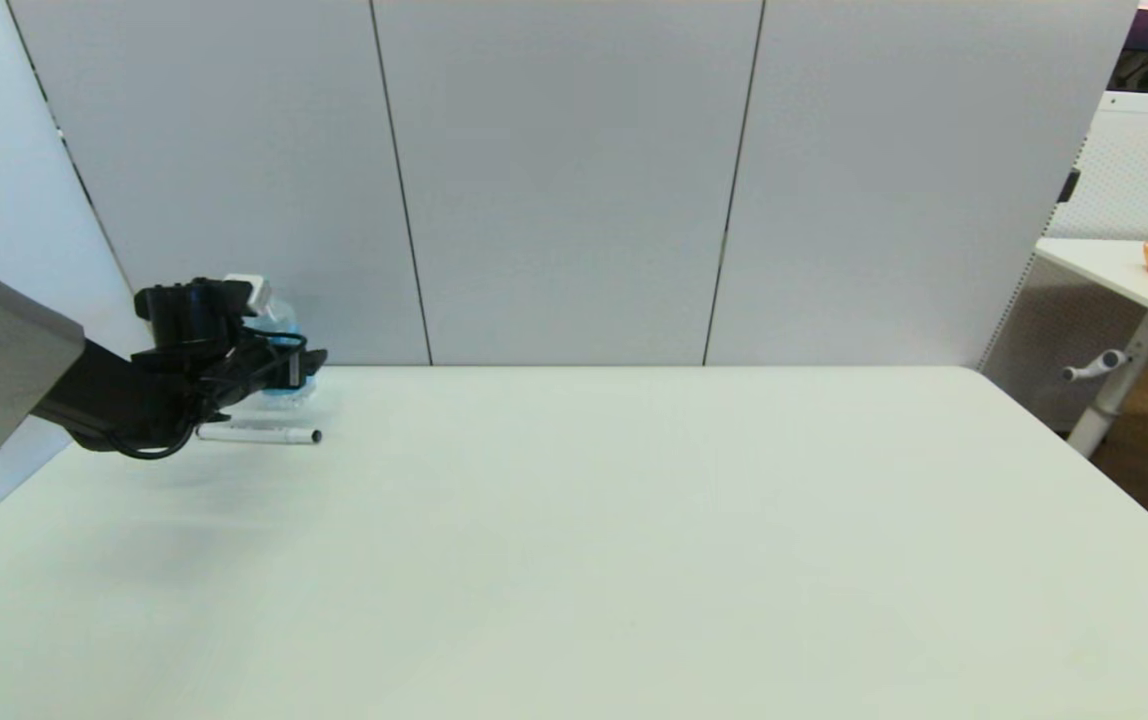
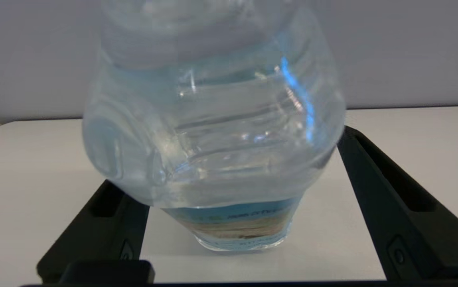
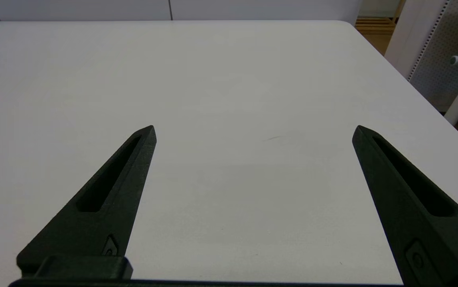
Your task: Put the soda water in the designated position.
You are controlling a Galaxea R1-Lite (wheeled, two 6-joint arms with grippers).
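Observation:
The soda water [image 1: 279,318], a clear bottle with a blue label [image 2: 237,221], stands upright on the white table [image 1: 634,520] at the far left, close to the back wall. My left gripper [image 1: 299,375] reaches around it. In the left wrist view the bottle fills the space between the spread black fingers [image 2: 376,191] of the left gripper [image 2: 229,159], which is open. Nothing marks the designated position on the tabletop. My right gripper [image 3: 253,127] hovers open over bare table, holding nothing, and is out of the head view.
A thin white marker pen [image 1: 259,434] with a black tip lies on the table just in front of the left gripper. Grey wall panels [image 1: 574,180] stand behind the table. Another desk [image 1: 1134,270] is off to the right.

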